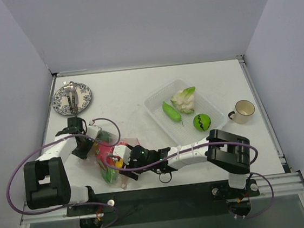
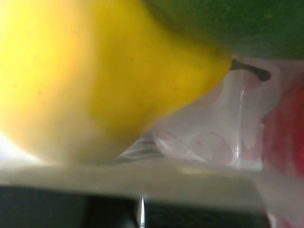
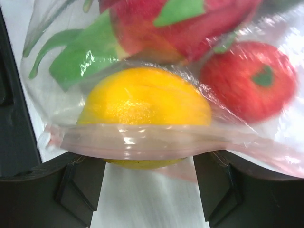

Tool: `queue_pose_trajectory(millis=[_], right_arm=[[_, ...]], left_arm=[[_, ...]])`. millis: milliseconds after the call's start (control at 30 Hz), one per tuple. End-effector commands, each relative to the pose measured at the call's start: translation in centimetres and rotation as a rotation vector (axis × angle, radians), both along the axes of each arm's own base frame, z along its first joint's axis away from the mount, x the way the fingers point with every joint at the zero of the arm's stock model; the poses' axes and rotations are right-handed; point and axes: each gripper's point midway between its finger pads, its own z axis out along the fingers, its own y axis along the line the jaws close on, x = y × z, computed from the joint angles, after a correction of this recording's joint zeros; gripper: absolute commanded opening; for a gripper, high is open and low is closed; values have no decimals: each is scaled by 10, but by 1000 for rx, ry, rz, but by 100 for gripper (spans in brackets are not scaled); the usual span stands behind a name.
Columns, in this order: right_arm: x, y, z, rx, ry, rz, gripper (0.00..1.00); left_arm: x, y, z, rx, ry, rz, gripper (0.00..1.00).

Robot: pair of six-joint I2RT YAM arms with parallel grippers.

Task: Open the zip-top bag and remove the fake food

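The zip-top bag (image 1: 109,158) lies at the near left of the table with several fake food pieces inside. In the right wrist view its pink zip strip (image 3: 142,141) crosses a yellow fruit (image 3: 142,102), with a red fruit (image 3: 243,85) and green leaves behind. My right gripper (image 3: 149,190) is open at the bag's mouth, one finger either side of the yellow fruit; it also shows in the top view (image 1: 122,153). My left gripper (image 1: 95,140) is at the bag's far side. Its jaws (image 2: 141,209) look shut on bag plastic, with a yellow piece (image 2: 95,71) close above.
A clear tray (image 1: 158,99) at centre right holds a cauliflower (image 1: 184,99), a green pod (image 1: 171,112) and a green ball (image 1: 202,122). A cup (image 1: 244,110) stands to its right. A patterned plate (image 1: 72,98) with cutlery sits at far left.
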Motion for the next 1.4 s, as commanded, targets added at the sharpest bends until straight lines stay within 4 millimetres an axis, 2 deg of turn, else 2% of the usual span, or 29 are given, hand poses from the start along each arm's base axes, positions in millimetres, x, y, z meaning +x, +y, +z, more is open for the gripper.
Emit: queue_pose_trajectory(millis=[0, 133, 200, 233, 267, 300, 333, 367, 400, 467, 500, 533, 567, 600, 633, 667, 700, 767, 800, 833, 867, 900, 1067, 1167, 1200, 1233, 1300, 1333, 1367], right_arm=[[11, -16, 57, 122, -70, -75, 38], [17, -45, 73, 132, -111, -143, 23], [20, -57, 77, 119, -128, -173, 22], [25, -64, 91, 138, -156, -206, 21], [27, -74, 90, 120, -175, -217, 21], [36, -84, 94, 118, -192, -249, 21], [46, -95, 108, 140, -216, -295, 21], [53, -106, 107, 123, -217, -328, 20], [76, -125, 111, 118, -225, -411, 20], [104, -157, 116, 107, -241, -558, 16], [118, -172, 120, 105, -257, -642, 8], [141, -200, 122, 84, -273, -770, 4], [153, -230, 120, 21, -305, -903, 2], [163, -241, 128, 48, -285, -1002, 1], [177, -270, 123, 8, -282, -1119, 0], [177, -290, 114, -57, -259, -1191, 0], [184, -296, 118, -25, -218, -1263, 0], [184, -310, 99, -112, -155, -1299, 12], [184, -310, 96, -125, -146, -1301, 29], [185, -308, 92, -137, -135, -1304, 65], [182, -309, 90, -158, -127, -1303, 79], [182, -307, 88, -158, -116, -1299, 100], [173, -288, 104, -144, -161, -1215, 100], [156, -264, 116, -154, -228, -1099, 100], [152, -256, 117, -151, -238, -1064, 100], [139, -238, 118, -138, -247, -993, 100], [128, -224, 116, -120, -259, -936, 100], [114, -208, 115, -104, -262, -872, 100], [111, -195, 119, -52, -270, -849, 100]], left_arm=[[8, 1, 11, -13, -32, 20, 0], [18, 10, 20, -13, -51, 41, 0], [23, 18, 24, -14, -63, 61, 0], [24, 21, 24, -15, -63, 65, 0], [26, 23, 26, -18, -66, 73, 0], [25, 27, 26, -20, -64, 86, 0], [26, 26, 27, -30, -61, 82, 0], [24, 26, 28, -32, -56, 84, 0], [26, 25, 31, -38, -61, 86, 0], [25, 20, 40, -66, -64, 95, 0], [34, 12, 49, -117, -90, 88, 0], [37, 8, 58, -142, -107, 103, 0], [31, 1, 63, -174, -79, 113, 0], [34, -9, 71, -232, -83, 111, 0], [43, -14, 90, -265, -122, 121, 0], [39, -20, 97, -298, -109, 122, 0], [42, -30, 107, -353, -128, 111, 0], [44, -39, 129, -399, -156, 108, 0], [44, -45, 135, -429, -159, 100, 0], [44, -48, 139, -443, -162, 97, 0], [42, -50, 143, -452, -159, 93, 0], [41, -52, 142, -463, -153, 91, 0], [31, -57, 140, -482, -125, 85, 0], [30, -63, 161, -514, -147, 71, 0], [33, -66, 175, -532, -177, 56, 0], [33, -67, 182, -537, -187, 51, 0], [32, -66, 187, -529, -196, 48, 0], [31, -65, 183, -517, -190, 48, 0], [34, -61, 178, -499, -199, 50, 0]])
